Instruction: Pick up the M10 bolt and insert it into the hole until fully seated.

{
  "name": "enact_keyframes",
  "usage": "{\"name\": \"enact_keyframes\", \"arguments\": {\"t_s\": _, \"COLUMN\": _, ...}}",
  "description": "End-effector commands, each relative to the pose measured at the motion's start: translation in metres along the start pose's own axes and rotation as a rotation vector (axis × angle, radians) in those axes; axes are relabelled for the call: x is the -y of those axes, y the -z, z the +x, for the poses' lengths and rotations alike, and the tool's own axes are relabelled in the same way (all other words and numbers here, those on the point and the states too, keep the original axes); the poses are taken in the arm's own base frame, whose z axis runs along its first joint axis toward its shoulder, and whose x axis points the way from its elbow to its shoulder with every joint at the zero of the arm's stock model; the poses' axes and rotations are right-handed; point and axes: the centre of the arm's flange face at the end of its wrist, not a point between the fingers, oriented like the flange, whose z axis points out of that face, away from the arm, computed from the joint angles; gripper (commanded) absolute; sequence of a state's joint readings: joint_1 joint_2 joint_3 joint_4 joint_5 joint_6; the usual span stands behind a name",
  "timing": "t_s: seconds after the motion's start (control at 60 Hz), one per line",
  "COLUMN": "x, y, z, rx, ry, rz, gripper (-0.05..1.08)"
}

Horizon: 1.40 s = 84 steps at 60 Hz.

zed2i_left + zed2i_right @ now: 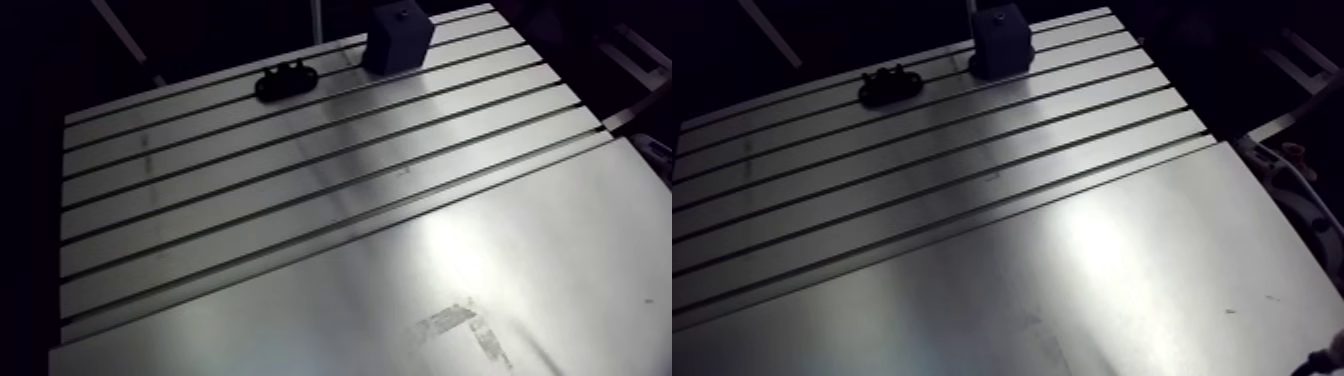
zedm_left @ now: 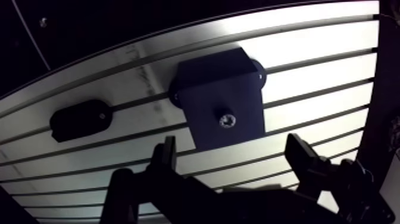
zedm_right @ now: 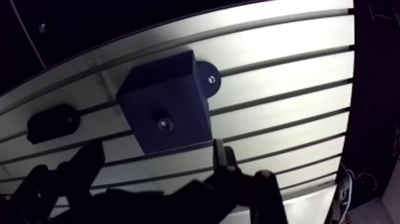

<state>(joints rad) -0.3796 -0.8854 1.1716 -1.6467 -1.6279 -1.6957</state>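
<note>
Hovering over the work, the gripper [image 2: 231,146] has its two fingers [image 2: 165,167] spread wide with nothing between them, one to either side of a dark rectangular block [image 2: 208,83] that stands on the slotted aluminium tabletop [image 2: 321,53]. In the middle of the block's upper face, just ahead of the fingers, sits a small bright metallic disc with a ribbed rim. I take it for the M10 bolt [image 2: 227,121], sunk in end-on so that only its round top catches the light. How deep it sits cannot be told from here. Off to one side of the block, well apart from it and across a couple of slots, lies a flat black fixture [image 2: 80,119] with rounded ends. If the bolt is indeed home, the step in hand looks like the retreat. That is best done straight up along the bolt's axis, with the fingers kept wide so neither brushes the block's edges or tips it. If the bolt stands proud, a centred, square press would be wanted first.
</note>
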Motion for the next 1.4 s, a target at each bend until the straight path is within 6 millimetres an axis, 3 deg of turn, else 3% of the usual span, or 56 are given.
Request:
{"name": "enact_keyframes", "arguments": {"t_s": 0.017, "x": 0.006, "y": 0.014, "z": -0.01, "rx": -0.018, "ry": 0.007, "rz": 0.005, "gripper": 0.0}}
{"name": "enact_keyframes", "arguments": {"t_s": 0.183, "x": 0.023, "y": 0.042, "z": -0.039, "rx": -0.041, "ry": 0.046, "rz": 0.0, "gripper": 0.0}}
{"name": "enact_keyframes", "arguments": {"t_s": 0.217, "x": 0.03, "y": 0.056, "z": -0.057, "rx": -0.053, "ry": 0.059, "rz": -0.004, "gripper": 0.0}}
{"name": "enact_keyframes", "arguments": {"t_s": 0.4, "x": 0.048, "y": 0.088, "z": -0.106, "rx": -0.085, "ry": 0.091, "rz": -0.012, "gripper": 0.0}}
{"name": "enact_keyframes", "arguments": {"t_s": 0.45, "x": 0.061, "y": 0.102, "z": -0.126, "rx": -0.101, "ry": 0.111, "rz": -0.019, "gripper": 0.0}}
{"name": "enact_keyframes", "arguments": {"t_s": 0.567, "x": 0.08, "y": 0.125, "z": -0.15, "rx": -0.133, "ry": 0.14, "rz": -0.028, "gripper": 0.0}}
{"name": "enact_keyframes", "arguments": {"t_s": 0.683, "x": 0.123, "y": 0.156, "z": -0.186, "rx": -0.155, "ry": 0.211, "rz": -0.039, "gripper": 0.0}}
{"name": "enact_keyframes", "arguments": {"t_s": 0.917, "x": 0.155, "y": 0.195, "z": -0.216, "rx": -0.196, "ry": 0.257, "rz": -0.042, "gripper": 0.0}}
{"name": "enact_keyframes", "arguments": {"t_s": 1.217, "x": 0.186, "y": 0.2, "z": -0.241, "rx": -0.193, "ry": 0.292, "rz": -0.038, "gripper": 0.0}}
{"name": "enact_keyframes", "arguments": {"t_s": 1.4, "x": 0.193, "y": 0.228, "z": -0.264, "rx": -0.252, "ry": 0.28, "rz": -0.002, "gripper": 0.0}}
